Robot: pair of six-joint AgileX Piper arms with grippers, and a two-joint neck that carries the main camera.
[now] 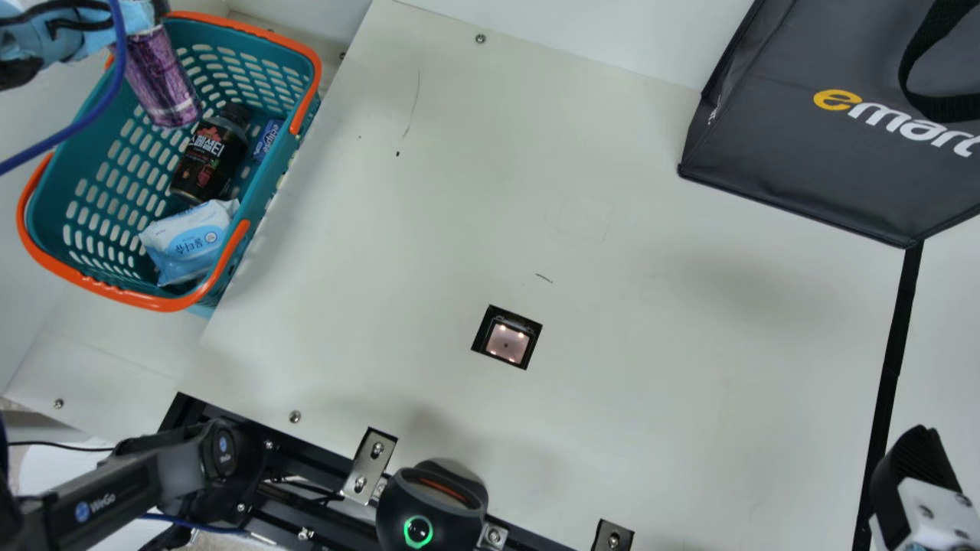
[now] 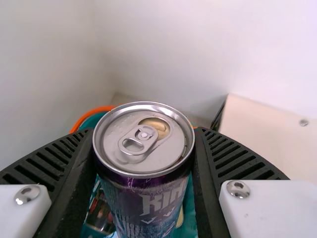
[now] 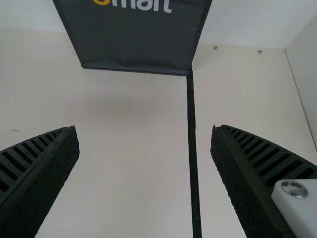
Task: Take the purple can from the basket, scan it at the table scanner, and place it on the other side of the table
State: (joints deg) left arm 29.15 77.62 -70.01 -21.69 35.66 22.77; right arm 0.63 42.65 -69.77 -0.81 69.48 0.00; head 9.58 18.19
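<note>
At the main view's top left, my left gripper (image 1: 149, 17) holds the purple can (image 1: 162, 80) by its upper end, over the basket (image 1: 99, 287). The left wrist view has the can (image 2: 146, 144) upright between the ribbed fingers of my left gripper (image 2: 144, 148), one pressed to each side below the silver lid. The table scanner (image 1: 507, 341) is a small lit window set in the table. My right gripper (image 1: 915, 482) is at the main view's lower right edge; in the right wrist view, my right gripper (image 3: 144, 144) has its fingers wide apart over bare table.
Inside the basket lie a dark bottle (image 1: 210, 153), a white and blue wipes pack (image 1: 187, 241) and a small blue pack (image 1: 266, 140). A black bag (image 1: 811, 161) stands at the upper right, and a black strip (image 1: 888, 383) runs along the table's right part.
</note>
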